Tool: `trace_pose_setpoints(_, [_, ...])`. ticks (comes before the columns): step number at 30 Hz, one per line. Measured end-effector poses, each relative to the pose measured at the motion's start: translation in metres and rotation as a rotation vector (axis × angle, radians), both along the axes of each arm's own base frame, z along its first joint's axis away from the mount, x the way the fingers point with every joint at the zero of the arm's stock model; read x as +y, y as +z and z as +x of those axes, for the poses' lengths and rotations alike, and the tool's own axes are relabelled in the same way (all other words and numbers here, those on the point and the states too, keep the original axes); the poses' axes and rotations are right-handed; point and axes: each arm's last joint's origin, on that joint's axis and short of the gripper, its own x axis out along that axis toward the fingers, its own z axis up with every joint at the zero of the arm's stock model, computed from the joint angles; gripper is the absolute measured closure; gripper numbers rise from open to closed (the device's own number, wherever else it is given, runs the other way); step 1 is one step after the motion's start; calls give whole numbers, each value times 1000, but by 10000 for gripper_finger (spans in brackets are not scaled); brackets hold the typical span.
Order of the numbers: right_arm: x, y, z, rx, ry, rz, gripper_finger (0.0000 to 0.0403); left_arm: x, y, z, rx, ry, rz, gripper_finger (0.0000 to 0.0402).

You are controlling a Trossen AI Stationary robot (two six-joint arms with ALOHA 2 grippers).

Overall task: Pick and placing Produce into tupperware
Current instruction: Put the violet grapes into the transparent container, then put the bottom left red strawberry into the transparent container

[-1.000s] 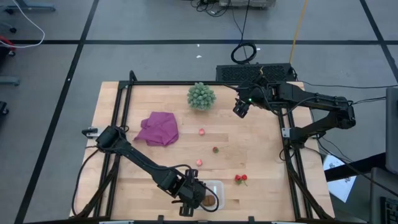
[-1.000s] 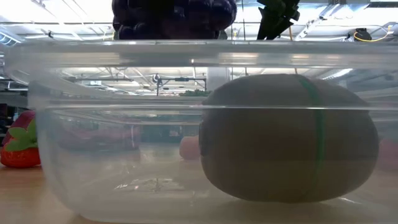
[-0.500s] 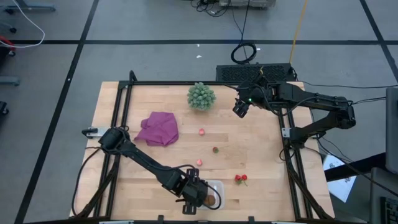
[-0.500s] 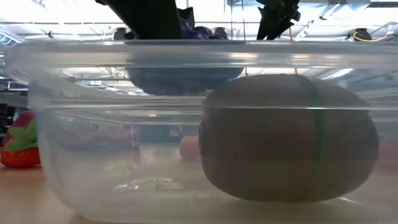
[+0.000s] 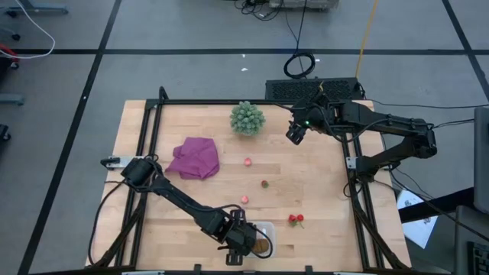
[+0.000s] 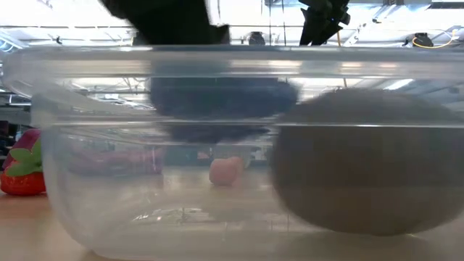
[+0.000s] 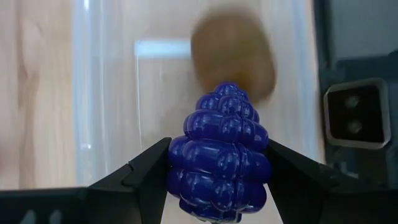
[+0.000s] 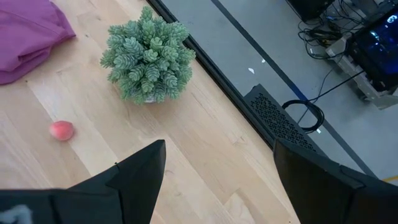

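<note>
- We see the grape cluster (image 7: 219, 153) clamped between the left gripper (image 7: 217, 163)'s two dark fingers, held over the open tupperware (image 5: 262, 238) at the near edge of the table (image 5: 321, 191)
- In the low view the grape cluster (image 6: 221, 107) hangs inside the tub's upper part, clear of its floor
- We see the brown kiwi (image 7: 232, 55) already lying in the tupperware, beside the grapes
- A pair of red cherries (image 5: 296, 220) lies on the wood just right of the tub; three small pink and red berries (image 5: 247, 162) sit apart further up the table
- The magenta cloth (image 5: 195, 158) and the green bushy ball (image 5: 247, 118) rest toward the far side
- We find the right gripper (image 8: 217, 168) with fingers spread and empty, hovering above the far right corner
</note>
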Motion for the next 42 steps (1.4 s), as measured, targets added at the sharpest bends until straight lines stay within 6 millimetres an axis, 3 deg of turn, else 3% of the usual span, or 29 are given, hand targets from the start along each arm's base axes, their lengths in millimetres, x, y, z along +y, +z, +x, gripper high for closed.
trace_pose_setpoints(28, [1,-1,0,-7,6,33,112,0,0,0,11,54,-22,168])
trace_pose_setpoints(42, [1,-1,0,-6,8,32,112,0,0,0,8,45,-18,118])
